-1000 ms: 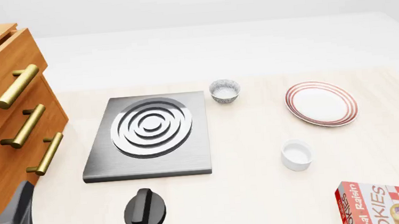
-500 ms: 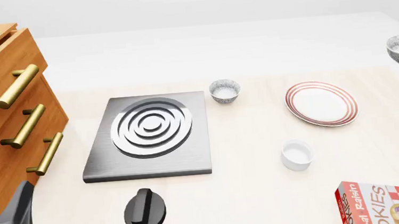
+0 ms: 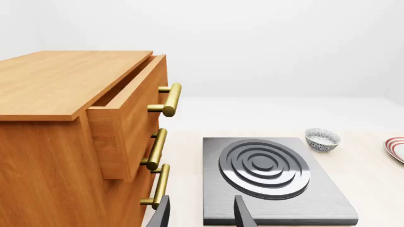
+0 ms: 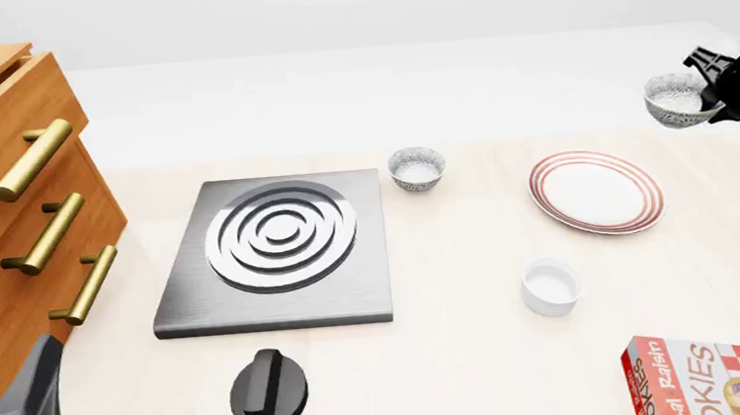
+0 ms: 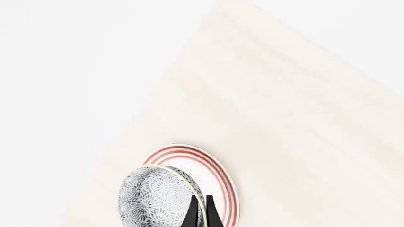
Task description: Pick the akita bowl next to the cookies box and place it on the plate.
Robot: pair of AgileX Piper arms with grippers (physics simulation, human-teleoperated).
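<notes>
one akita bowl (image 4: 675, 101) is hanging clamped in the right gripper (image 4: 712, 93), with the plate (image 4: 595, 193) lying below and leftward.

I hold the akita bowl (image 4: 674, 100) up in the air at the far right, about upright. It is small and round, white inside, with a grey and white pattern outside. The plate (image 4: 595, 192) lies flat on the table, below it and a bit left. It is white with thin red rings. The red cookies box (image 4: 715, 376) lies flat at the near right corner.
</notes>
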